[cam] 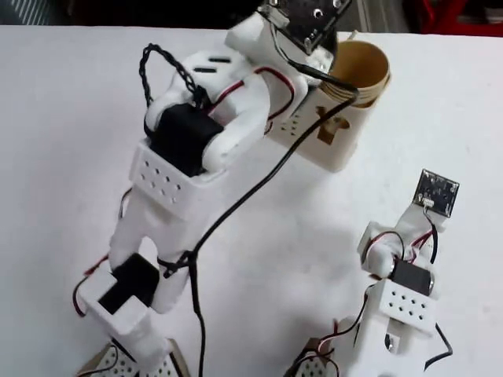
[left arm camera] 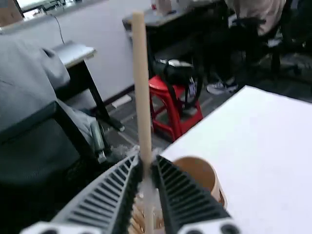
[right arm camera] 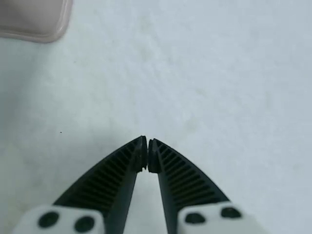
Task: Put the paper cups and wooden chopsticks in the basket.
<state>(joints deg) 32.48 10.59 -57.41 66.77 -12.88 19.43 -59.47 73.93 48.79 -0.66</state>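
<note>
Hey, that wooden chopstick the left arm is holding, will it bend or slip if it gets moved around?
Probably stiff: the chopstick stands straight above the left end effector with no visible sag. Likely light, being so thin. It could pivot or slide, since its smooth shaft is pinched at just one narrow spot.

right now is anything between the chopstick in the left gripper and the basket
Nothing visible. The left gripper holds the pale wooden chopstick upright just above the cream perforated basket; only the brown paper cups and other chopsticks already standing in it lie below.
</note>
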